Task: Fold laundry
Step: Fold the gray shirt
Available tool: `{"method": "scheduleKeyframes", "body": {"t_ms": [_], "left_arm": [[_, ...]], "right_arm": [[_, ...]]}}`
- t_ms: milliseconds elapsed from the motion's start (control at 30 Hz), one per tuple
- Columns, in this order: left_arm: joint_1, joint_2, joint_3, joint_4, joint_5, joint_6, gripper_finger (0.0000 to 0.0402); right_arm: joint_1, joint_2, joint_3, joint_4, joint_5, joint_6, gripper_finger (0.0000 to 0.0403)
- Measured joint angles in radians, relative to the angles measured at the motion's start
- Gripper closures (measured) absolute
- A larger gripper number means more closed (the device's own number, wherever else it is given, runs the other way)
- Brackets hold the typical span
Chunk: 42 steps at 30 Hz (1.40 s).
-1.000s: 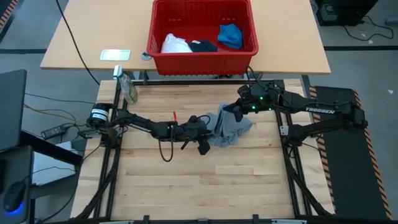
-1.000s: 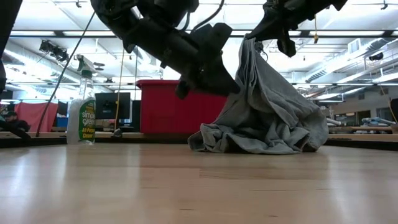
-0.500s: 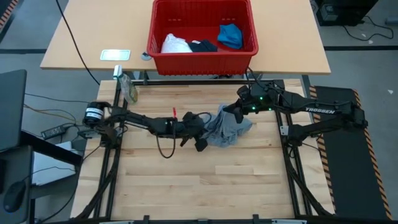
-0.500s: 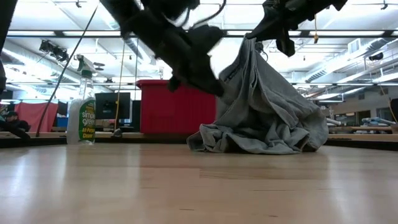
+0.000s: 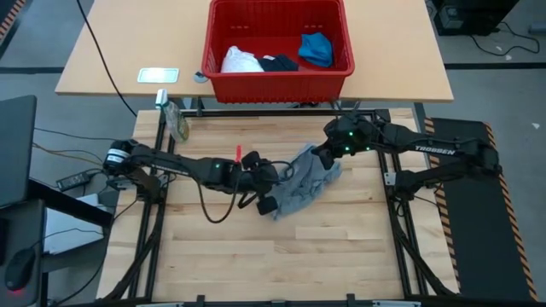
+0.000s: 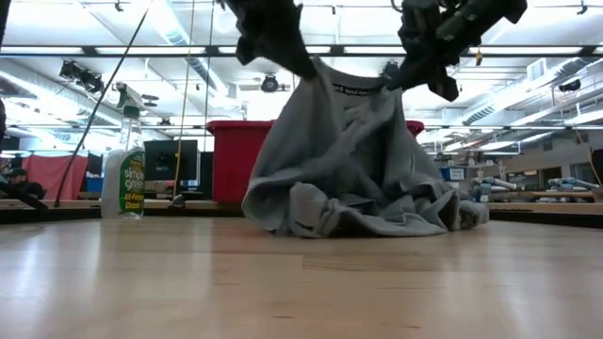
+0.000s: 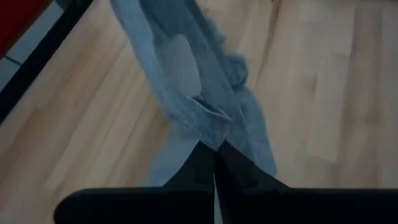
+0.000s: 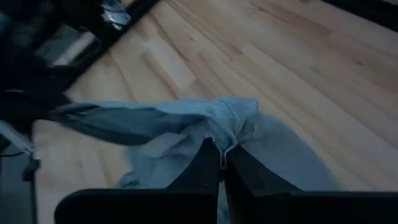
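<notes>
Grey T-shirt hangs between both pincers above the table, hem bunched on the wood. Left pincer and right pincer each clench an edge, probably near the collar. Best drawn apart evenly, kept taut. One shirt out; three cloths wait in the red basket.

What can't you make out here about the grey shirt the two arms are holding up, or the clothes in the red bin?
- Grey T-shirt: its front and any logo are lost in folds in the low view; its lower part lies bunched on the table.
- Left gripper and right gripper: both pinch cloth, but the low view's top edge cuts them off.
- White cloth, navy garment, bright blue garment: crumpled in the red basket, too small to identify.
</notes>
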Motion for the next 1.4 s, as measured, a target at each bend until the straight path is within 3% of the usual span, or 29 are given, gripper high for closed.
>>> {"method": "scheduleKeyframes", "body": {"t_ms": [300,500,700,867,1067,1400], "left_arm": [[0.0,0.044,-0.002,0.011,0.01,-0.28,0.0401],[-0.05,0.048,-0.002,-0.037,0.025,-0.41,0.0401],[-0.091,0.019,-0.002,-0.238,0.027,-0.56,0.0401],[-0.131,-0.028,-0.002,-0.416,0.025,-0.699,0.0401],[-0.162,-0.061,-0.002,-0.583,-0.038,-0.698,0.0401],[-0.115,-0.074,-0.002,-0.579,-0.018,-0.473,0.0401]], "right_arm": [[0.0,0.07,0.0,-0.044,0.075,0.037,0.0385],[0.003,0.131,0.0,-0.056,0.071,0.039,0.0339],[0.01,0.193,0.0,-0.055,0.002,0.019,0.0298],[0.051,0.255,-0.001,-0.052,0.017,0.0,0.0287],[0.165,0.337,-0.052,-0.049,0.029,0.16,0.0288],[0.379,0.341,-0.056,0.003,0.012,0.429,0.0288]]}}
